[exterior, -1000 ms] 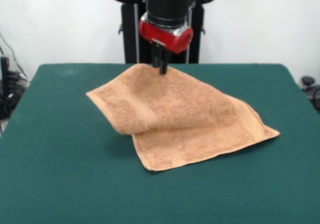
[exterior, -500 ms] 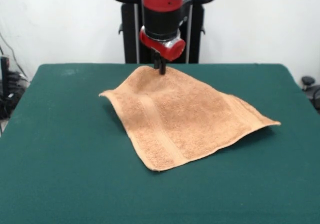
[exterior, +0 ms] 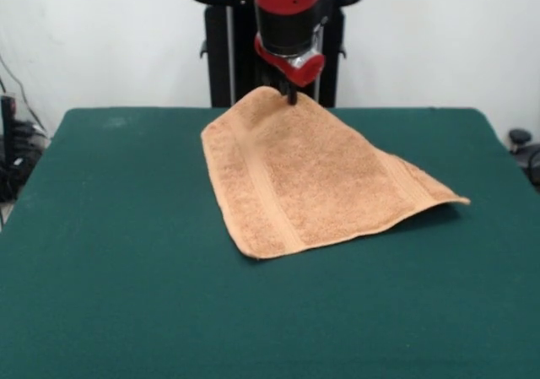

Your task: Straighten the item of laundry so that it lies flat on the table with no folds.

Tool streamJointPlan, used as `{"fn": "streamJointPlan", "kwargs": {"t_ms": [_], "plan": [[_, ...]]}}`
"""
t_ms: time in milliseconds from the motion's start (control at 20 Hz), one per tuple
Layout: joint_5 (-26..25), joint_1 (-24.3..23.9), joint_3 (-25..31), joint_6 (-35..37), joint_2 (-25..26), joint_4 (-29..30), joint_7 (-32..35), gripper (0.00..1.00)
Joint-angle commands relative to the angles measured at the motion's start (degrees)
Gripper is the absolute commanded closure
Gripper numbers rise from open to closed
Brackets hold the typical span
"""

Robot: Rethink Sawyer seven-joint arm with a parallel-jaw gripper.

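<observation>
The orange-tan terry towel [exterior: 316, 176] is spread open and slants up from the dark green table [exterior: 126, 295]. Its far corner is lifted and pinched in my gripper [exterior: 289, 94], which is shut on it near the table's far edge, in front of the pedestal. The towel's near corner [exterior: 253, 251] rests on the table. Its right corner [exterior: 456, 200] hangs just above the cloth with a shadow under it. Woven bands run along the left and right sides. No white care label shows.
The black pedestal [exterior: 221, 54] stands right behind the table's far edge. Dark gear sits off the table at the left [exterior: 13, 151] and right [exterior: 525, 147] edges. Green cloth shows to the left, right and front of the towel.
My gripper has carried the towel's corner down and away toward the pedestal. The folded-over left flap has unrolled, and the towel has gone from doubled to a single open sheet.
</observation>
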Motion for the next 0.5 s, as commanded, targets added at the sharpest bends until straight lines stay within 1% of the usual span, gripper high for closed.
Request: {"fn": "streamJointPlan", "kwargs": {"t_ms": [50, 100, 150, 200, 300, 350, 450, 500], "plan": [[4.9, 2.2, 3.6, -3.0, 1.2, 7.9, 13.8, 1.00], [3.5, 2.0, 3.9, -5.5, 1.5, 7.3, 12.1, 1.00], [2.5, 0.8, 5.3, -7.0, 1.9, 6.9, 9.9, 1.00], [2.2, 1.2, 5.4, -9.0, 2.3, 6.4, 9.8, 0.00], [2.0, 1.5, 5.5, -12.1, 2.5, 6.2, 10.5, 0.00], [2.3, 3.5, 3.4, -16.4, 4.0, 4.3, 13.3, 0.00], [3.7, 3.3, 4.2, -16.3, 5.0, 2.8, 13.5, 0.00], [4.4, 4.0, 4.2, -16.4, 4.9, 2.5, 14.0, 0.00]]}}
